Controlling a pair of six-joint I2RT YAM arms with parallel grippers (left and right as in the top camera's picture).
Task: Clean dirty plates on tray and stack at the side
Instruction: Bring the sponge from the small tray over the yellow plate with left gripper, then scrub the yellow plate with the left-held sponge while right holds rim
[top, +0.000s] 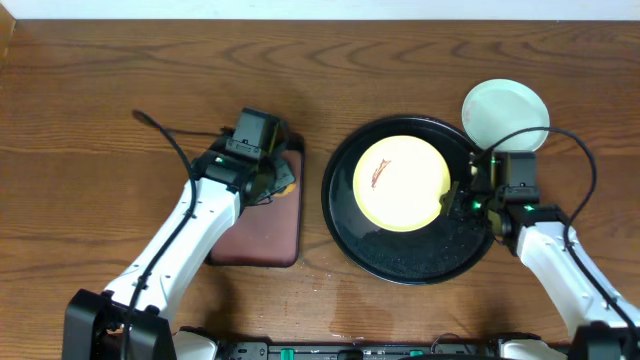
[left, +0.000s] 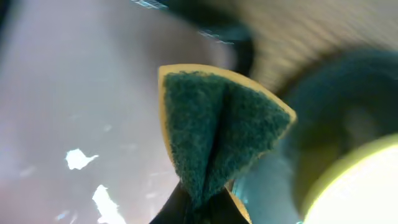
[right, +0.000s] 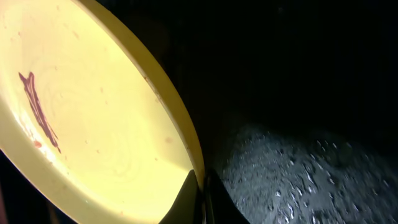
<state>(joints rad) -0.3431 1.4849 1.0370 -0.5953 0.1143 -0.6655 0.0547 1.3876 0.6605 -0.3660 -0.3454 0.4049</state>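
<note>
Sponge (left: 217, 130) folded in left pincer (left: 200, 208) | right pincer (right: 202, 194) pinching yellow plate (right: 93, 118) rim | both cropped

I am pinching the rim of the yellow plate (right: 93, 112) in my pincer (right: 200, 196) at six o'clock, fingertips closed tight on its edge. The plate is spreading toward ten o'clock, showing a reddish-brown smear (right: 38, 112) at nine. The black tray (right: 298, 93) is glistening with droplets (right: 292, 174) toward four o'clock.
</note>
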